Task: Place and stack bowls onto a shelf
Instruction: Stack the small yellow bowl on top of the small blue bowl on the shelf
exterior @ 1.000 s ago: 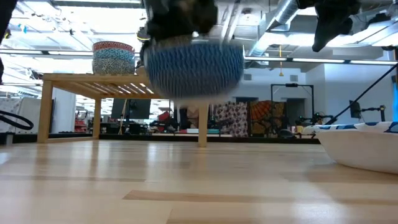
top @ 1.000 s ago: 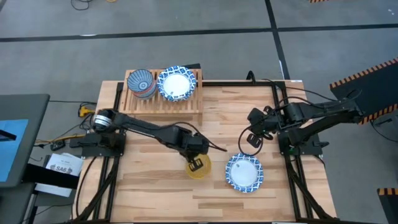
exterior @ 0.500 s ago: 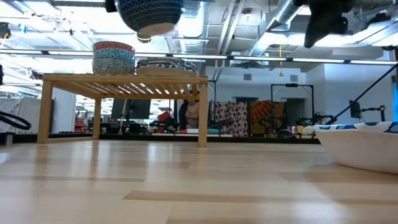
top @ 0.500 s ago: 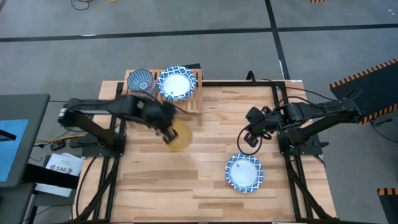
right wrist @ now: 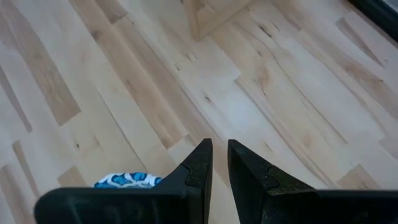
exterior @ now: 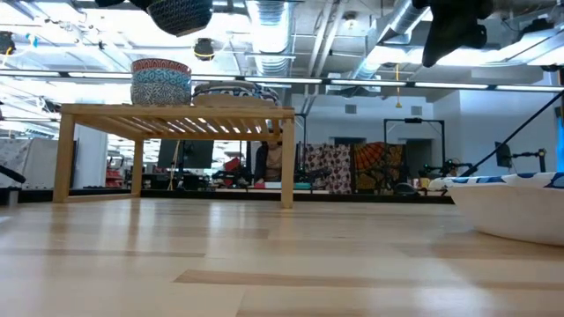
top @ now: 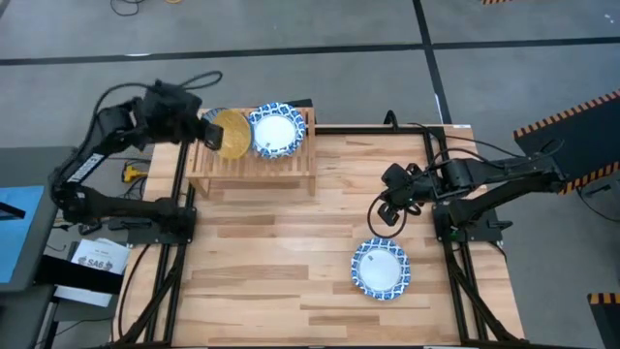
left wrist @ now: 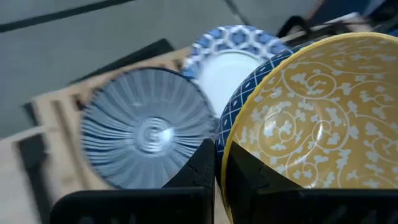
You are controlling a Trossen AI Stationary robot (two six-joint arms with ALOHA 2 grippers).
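My left gripper (top: pixel 211 132) is shut on a small bowl (top: pixel 231 134), yellow inside and blue-patterned outside, high above the left part of the light-wood shelf (top: pixel 254 160). In the low view this bowl (exterior: pixel 181 13) hangs clear above a stack of small bowls (exterior: pixel 161 81) standing on the slats; the stack's top bowl is red around the rim (left wrist: pixel 149 134). A wide blue-and-white bowl (top: pixel 274 131) sits on the shelf beside the stack. Another wide blue-and-white bowl (top: pixel 381 269) rests on the table. My right gripper (top: pixel 392 201) is part open and empty above the table's right side. My left gripper pinches the yellow bowl's rim (left wrist: pixel 225 163) between its two fingers, one finger inside the bowl and one outside against the blue-patterned wall. The bowl is lifted clear, its opening up and a little tilted, over the stack on the shelf.
The butcher-block table (top: pixel 291 281) spreads in front of the shelf. The shelf stands at the table's far left corner. The right arm's base (top: pixel 470 228) and cables sit at the table's right edge.
My left gripper has carried the yellow bowl from low over the table's middle up and toward the far left, to high above the stack on the shelf. The bowl stays in the hold. The right arm has kept still.
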